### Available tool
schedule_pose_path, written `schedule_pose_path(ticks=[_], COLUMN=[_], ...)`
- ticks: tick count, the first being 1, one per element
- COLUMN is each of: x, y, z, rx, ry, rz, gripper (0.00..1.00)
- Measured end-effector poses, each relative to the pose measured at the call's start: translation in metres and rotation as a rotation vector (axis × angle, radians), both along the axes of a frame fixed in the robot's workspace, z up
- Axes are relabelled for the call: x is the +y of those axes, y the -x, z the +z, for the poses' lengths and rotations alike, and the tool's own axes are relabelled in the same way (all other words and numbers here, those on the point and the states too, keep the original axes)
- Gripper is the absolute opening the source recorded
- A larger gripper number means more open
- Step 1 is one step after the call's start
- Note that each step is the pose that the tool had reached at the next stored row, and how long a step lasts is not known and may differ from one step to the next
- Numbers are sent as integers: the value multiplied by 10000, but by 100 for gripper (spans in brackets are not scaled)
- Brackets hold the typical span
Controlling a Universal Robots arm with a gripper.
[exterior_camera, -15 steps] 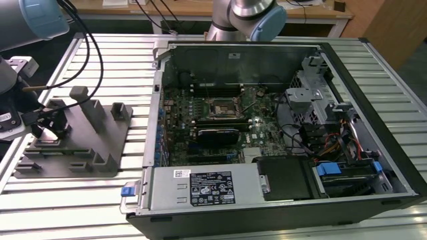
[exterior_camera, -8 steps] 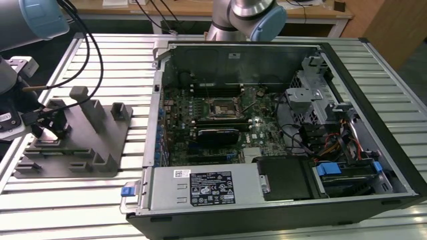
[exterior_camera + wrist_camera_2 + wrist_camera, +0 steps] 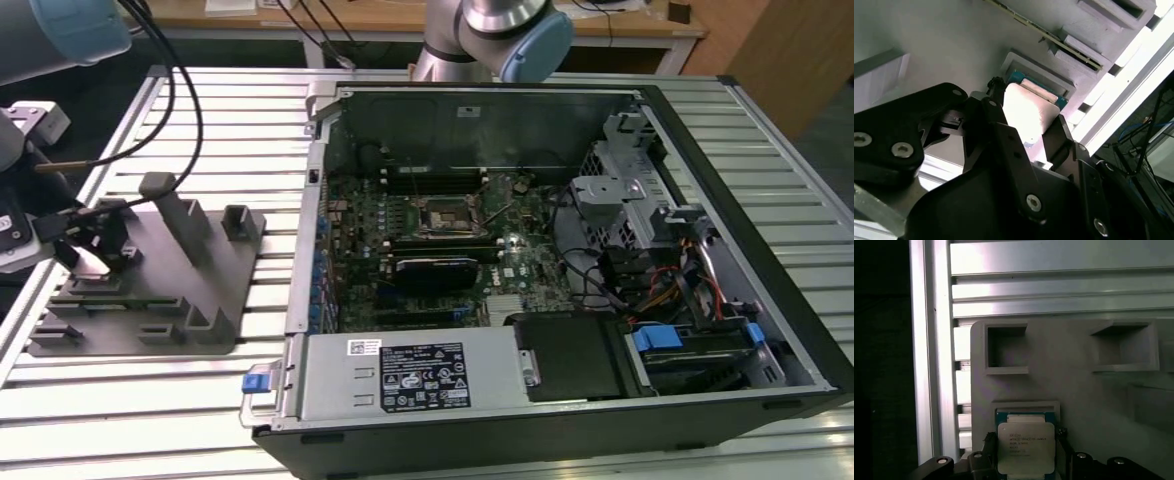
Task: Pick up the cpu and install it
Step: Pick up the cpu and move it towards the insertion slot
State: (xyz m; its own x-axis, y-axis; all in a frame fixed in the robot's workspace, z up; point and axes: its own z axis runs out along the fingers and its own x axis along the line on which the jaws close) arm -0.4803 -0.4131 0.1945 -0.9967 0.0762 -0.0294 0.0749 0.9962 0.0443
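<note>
The cpu lies flat in a shallow square recess of the grey tray, silver plate facing up, with a teal edge showing along one side. In both wrist views it sits between the black fingers of the gripper. The jaws are drawn in to the chip's width and lie against two opposite edges with no gap showing (it looks gripped, though the chip is still down in its recess). In the first wrist view, two empty rectangular pockets are moulded into the tray beyond the chip.

In the exterior view the gripper is low over the tray at the exterior view's left, mid-height in the frame, beside the tray's upright posts. The tray rests on a slatted aluminium table.

An open computer case takes up the centre and right of that frame, well apart from the tray. The black metal-framed socket sits on its motherboard a little above the frame's centre. The power supply lies along the lower edge of the case.
</note>
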Motion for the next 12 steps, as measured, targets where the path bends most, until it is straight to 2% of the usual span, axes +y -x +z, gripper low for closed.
schedule_pose_path(ticks=[12], x=[0], y=[0], z=[291], rx=[-12], ry=[-1], rz=[0], gripper=[55])
